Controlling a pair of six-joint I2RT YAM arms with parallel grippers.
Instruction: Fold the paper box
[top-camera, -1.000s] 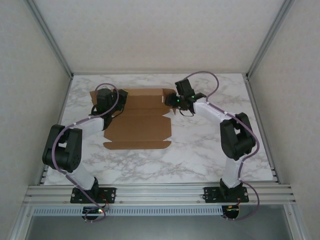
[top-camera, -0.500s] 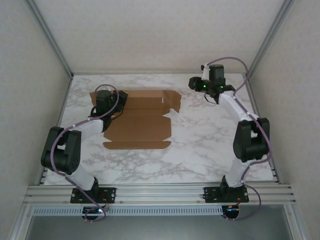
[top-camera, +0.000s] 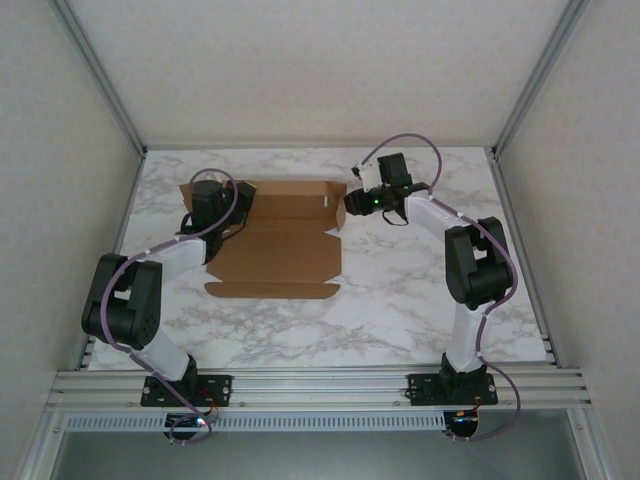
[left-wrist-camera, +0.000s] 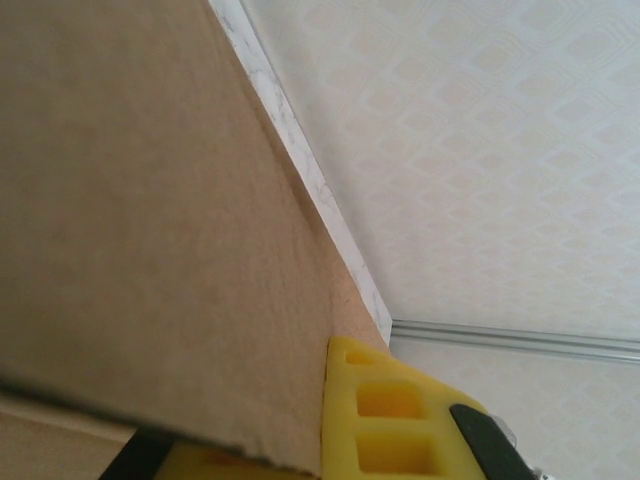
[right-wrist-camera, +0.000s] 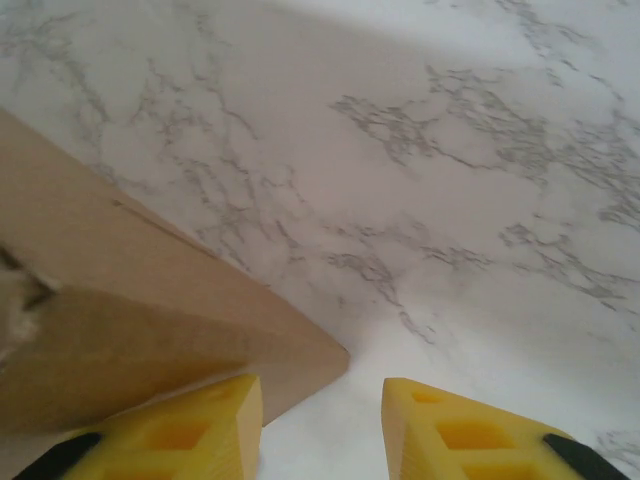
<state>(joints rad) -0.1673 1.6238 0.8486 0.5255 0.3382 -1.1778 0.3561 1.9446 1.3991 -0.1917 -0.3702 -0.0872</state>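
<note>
Top external view: right hand (top-camera: 352, 201) returns part-open and empty to the right flap of the box (top-camera: 280, 245) lying on the table (top-camera: 420, 290); left hand (top-camera: 208, 203) stays clamped on its left flap, fold pending.

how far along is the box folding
Barely started. Done: some flaps are partly up; the paper box lies mostly flat on the table. In hand: the left fingers are clamped on its left edge, and the right fingers stand open beside its far right corner. Left: probably most of the folding, walls and tabs included.
</note>
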